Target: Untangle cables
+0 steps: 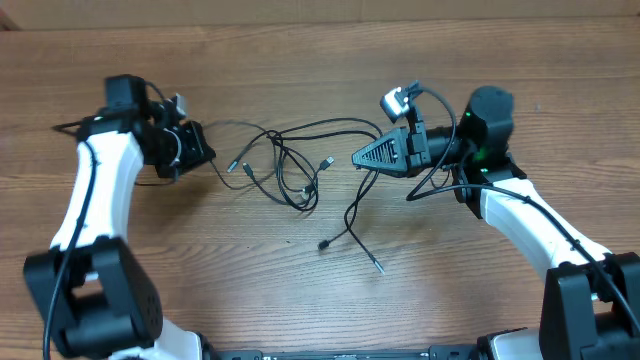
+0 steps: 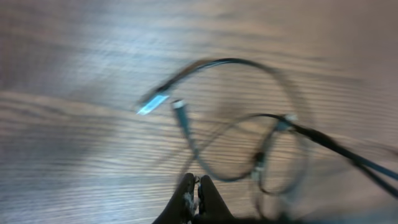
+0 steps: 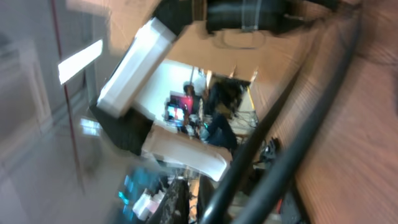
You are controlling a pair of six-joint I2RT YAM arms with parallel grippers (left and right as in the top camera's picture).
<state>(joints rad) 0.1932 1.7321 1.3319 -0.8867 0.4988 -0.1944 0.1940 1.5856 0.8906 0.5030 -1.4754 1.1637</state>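
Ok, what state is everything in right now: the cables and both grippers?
cables: tangled, loops crossing, several plug ends lying free.
left gripper: shut, at the tangle's left edge; whether it pinches a cord is unclear.
right gripper: shut, at the tangle's right edge; grip likewise unclear.

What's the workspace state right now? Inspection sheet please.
Surface: brown wood-grain tabletop, no damage seen.
Job's things: thin black cables with small plug ends, loosely tangled at centre, two ends trailing toward the front.
Clutter: nothing seen.
Tools: left tool shut, left of the tangle; right tool shut, right of it; grip on a strand unclear.
Cables: thicker black wire along the white right arm.
Surroundings: pale beige strip beyond the far table edge.
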